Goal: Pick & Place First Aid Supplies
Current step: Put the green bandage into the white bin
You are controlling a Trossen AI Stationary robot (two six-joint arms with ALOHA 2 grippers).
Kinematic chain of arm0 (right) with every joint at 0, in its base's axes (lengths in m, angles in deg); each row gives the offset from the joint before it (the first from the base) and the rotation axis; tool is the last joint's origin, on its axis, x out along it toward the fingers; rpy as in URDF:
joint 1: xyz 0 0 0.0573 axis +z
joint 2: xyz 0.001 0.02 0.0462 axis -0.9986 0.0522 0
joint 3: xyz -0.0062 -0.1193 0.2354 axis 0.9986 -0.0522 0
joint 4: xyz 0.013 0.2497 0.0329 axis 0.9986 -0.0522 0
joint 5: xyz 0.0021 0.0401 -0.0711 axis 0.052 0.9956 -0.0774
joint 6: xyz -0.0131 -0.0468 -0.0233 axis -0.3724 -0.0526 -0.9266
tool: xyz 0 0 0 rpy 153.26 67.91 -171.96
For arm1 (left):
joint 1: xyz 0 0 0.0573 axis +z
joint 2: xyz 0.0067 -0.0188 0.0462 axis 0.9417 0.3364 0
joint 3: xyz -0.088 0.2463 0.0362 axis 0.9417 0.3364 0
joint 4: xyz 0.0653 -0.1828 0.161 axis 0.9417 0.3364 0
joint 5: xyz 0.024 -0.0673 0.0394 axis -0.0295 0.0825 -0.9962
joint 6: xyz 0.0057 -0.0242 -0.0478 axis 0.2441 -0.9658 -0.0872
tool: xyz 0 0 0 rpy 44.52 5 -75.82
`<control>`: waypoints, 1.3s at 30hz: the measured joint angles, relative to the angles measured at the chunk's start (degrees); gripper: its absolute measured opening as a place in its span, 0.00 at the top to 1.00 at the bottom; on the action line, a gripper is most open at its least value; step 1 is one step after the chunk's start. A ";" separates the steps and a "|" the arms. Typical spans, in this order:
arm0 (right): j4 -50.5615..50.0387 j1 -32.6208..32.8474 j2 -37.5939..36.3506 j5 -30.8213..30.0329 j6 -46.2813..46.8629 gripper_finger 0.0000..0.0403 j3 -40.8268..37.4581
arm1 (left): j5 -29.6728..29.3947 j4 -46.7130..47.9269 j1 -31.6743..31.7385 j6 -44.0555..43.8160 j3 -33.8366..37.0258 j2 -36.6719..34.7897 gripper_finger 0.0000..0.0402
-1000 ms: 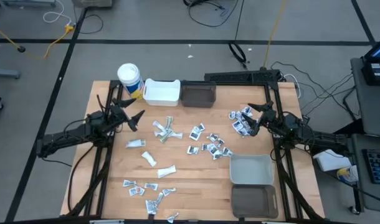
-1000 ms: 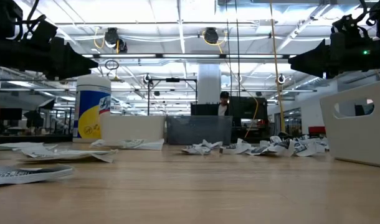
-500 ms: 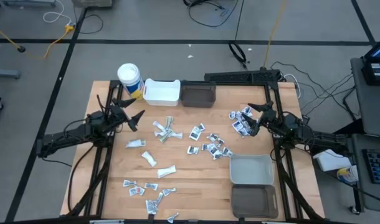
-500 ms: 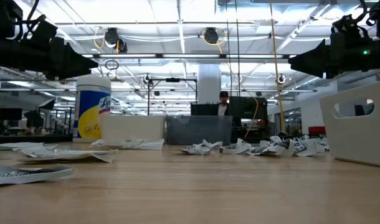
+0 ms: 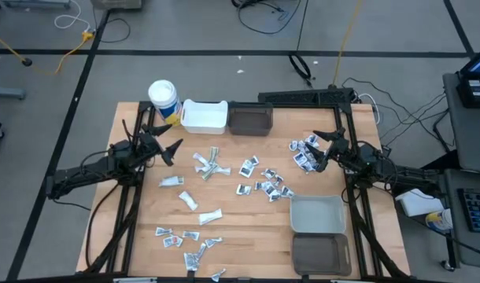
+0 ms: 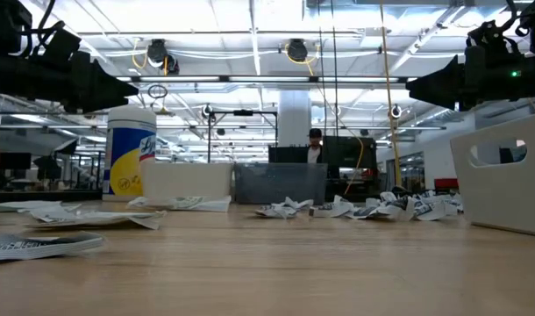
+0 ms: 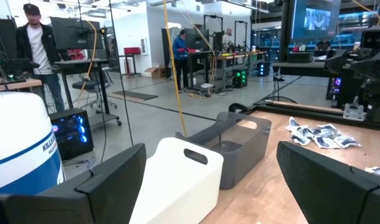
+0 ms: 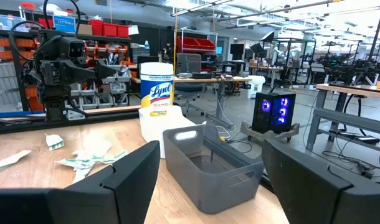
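White bin (image 5: 204, 116) and dark bin (image 5: 250, 119) are being shown empty at the far edge; packets (image 5: 261, 182) are being left scattered on the table (image 5: 240, 228). Left gripper (image 5: 168, 149) and right gripper (image 5: 325, 148) are being held unclenched, grasping nothing.

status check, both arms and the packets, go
Left gripper open, empty, above the table. Right gripper open, empty, by the far-right pile. First aid packets all loose on the table. Nothing blocking.

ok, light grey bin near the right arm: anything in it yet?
Empty. The high view shows the light grey bin with a bare floor; the packets lie scattered on the table.
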 joint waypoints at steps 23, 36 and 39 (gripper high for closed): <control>0.00 -0.02 0.01 0.00 0.00 0.31 -0.02 | -0.03 27.00 -0.01 -2.72 -28.17 10.37 0.09; 0.00 -0.01 0.01 0.01 -0.01 0.31 0.00 | 5.04 54.87 -0.03 -13.69 -55.25 31.43 0.09; 0.00 -0.02 0.01 0.02 0.00 0.31 -0.02 | 8.43 59.46 -0.12 -14.60 -59.93 35.88 0.09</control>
